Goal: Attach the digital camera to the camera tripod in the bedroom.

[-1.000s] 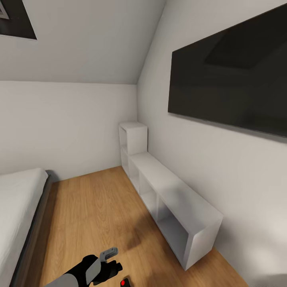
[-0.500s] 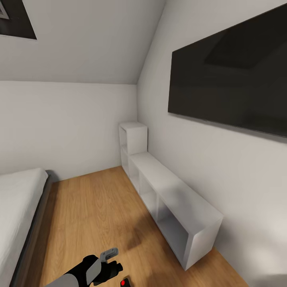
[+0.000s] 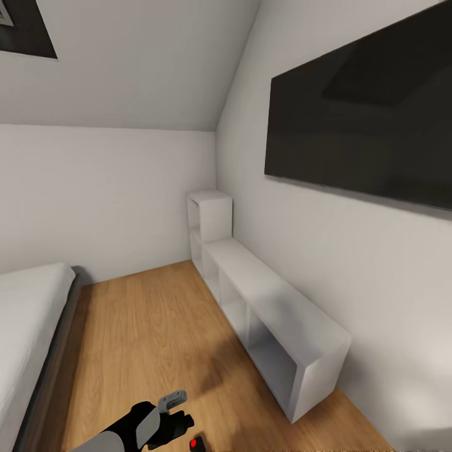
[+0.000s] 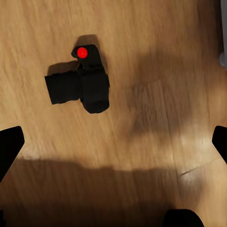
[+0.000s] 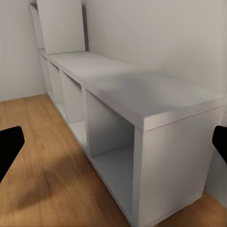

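Observation:
The digital camera lies on the light wood floor, black and boxy with its red button showing. My left gripper hangs above the floor just beside it, open, with nothing between its dark fingertips. In the head view my left arm reaches down at the lower edge, and the camera's red button peeks out beside it. My right gripper is open and empty, facing the white cube shelving. The camera tripod is out of view.
This is the bedroom: white cube shelving runs along the right wall under a black TV. The white bed with its grey frame stands at the left, with a strip of wood floor between them. A skylight corner is overhead.
The whole head view has shifted very slightly, so the camera moved a little. My left arm and the digital camera stay where they were.

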You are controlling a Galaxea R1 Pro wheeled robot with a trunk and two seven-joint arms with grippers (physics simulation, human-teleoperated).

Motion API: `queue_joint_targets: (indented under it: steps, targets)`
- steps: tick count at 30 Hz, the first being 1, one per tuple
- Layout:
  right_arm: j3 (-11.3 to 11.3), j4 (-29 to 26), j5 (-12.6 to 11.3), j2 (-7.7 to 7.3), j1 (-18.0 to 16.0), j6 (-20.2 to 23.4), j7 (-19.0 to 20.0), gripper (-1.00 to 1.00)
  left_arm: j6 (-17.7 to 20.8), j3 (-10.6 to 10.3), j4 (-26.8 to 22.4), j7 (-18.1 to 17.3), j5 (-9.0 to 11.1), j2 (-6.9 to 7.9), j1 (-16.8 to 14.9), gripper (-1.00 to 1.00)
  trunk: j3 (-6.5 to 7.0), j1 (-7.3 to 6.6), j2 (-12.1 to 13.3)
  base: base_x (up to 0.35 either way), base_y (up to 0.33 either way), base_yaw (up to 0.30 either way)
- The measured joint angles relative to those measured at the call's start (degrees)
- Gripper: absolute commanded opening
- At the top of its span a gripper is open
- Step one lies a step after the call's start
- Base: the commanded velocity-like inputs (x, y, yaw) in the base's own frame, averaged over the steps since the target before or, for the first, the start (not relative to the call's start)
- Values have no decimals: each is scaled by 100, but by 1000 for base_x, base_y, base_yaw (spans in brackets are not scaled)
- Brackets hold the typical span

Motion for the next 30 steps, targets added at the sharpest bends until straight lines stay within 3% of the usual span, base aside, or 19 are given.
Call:
queue_joint_targets:
  steps: [30]
  targets:
    - [5, -2, 5, 0, 0, -9, 3, 100, 0, -6, 6, 0, -1, -19, 0, 100, -539, 659, -1203, 0, 0, 0]
